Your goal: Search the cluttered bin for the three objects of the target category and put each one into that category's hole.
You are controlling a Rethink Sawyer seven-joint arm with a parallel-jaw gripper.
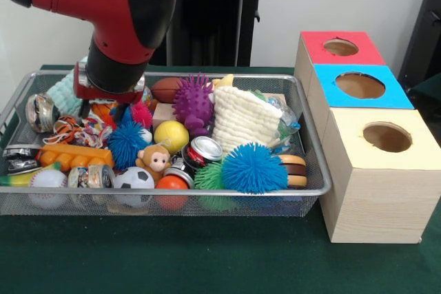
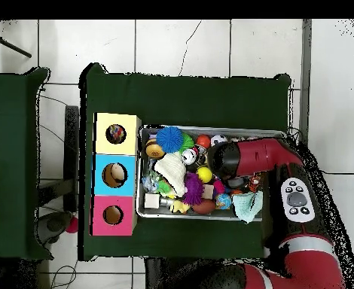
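A: Where is there room? The wire basket (image 1: 311, 144) is packed rim to rim; the blue spiky ball (image 1: 253, 167) and white knitted cloth (image 1: 239, 120) stand tallest at the box end.

B: The arm (image 1: 124, 25) fills the space over the opposite end, above the rope toy (image 1: 74, 131); the yellow hole (image 1: 387, 136) is open from above; bare green cloth (image 1: 207, 253) lies before the basket.

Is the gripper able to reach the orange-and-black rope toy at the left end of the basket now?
Probably yes. The rope toy lies on top of the clutter with nothing covering it, and the arm's wrist hangs just above and beside it. The gripper's tips are hidden.
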